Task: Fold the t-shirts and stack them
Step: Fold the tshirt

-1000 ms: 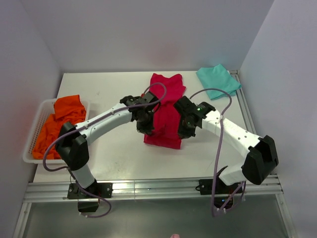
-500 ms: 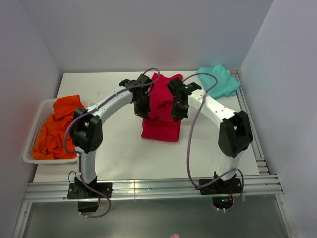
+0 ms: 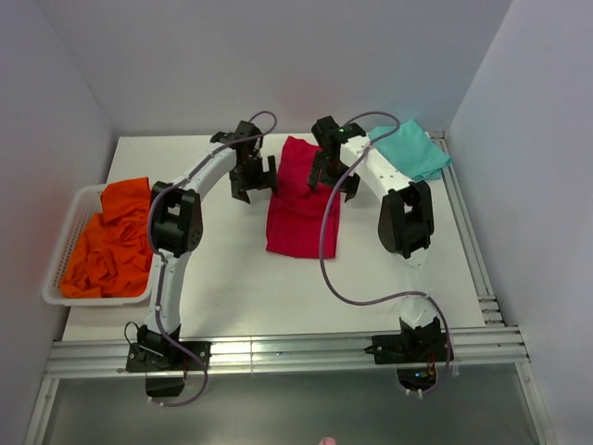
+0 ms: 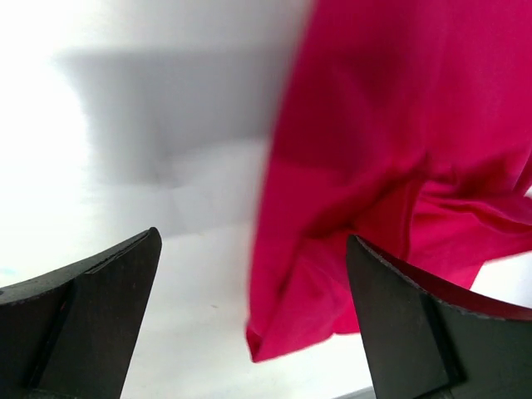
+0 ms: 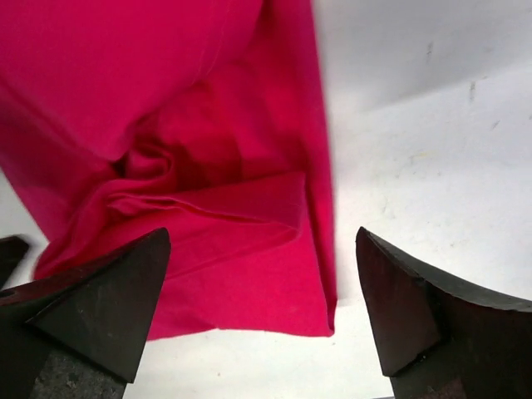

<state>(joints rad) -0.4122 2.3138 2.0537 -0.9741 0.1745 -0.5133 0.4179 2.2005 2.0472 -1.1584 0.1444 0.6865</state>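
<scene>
The crimson-red t-shirt (image 3: 301,209) lies folded in the middle of the table (image 3: 213,269). My left gripper (image 3: 254,184) hovers open over the shirt's left edge. In the left wrist view that edge of the red t-shirt (image 4: 391,158) sits between the spread fingers (image 4: 91,320), untouched. My right gripper (image 3: 334,180) hangs open over its right edge. The right wrist view shows the red t-shirt (image 5: 166,125) with its folded edge between the fingers (image 5: 420,312), which hold nothing. A folded teal-green t-shirt (image 3: 408,148) rests at the back right corner.
A white slatted basket (image 3: 56,278) at the table's left edge holds bright orange garments (image 3: 111,241). Both arms reach far across the table, the right one's cable looping over the near part of the red shirt. Walls close in the back and both sides.
Both grippers carried the red shirt's edge toward the far end, then opened and let it go. The shirt now lies shorter, doubled over.
</scene>
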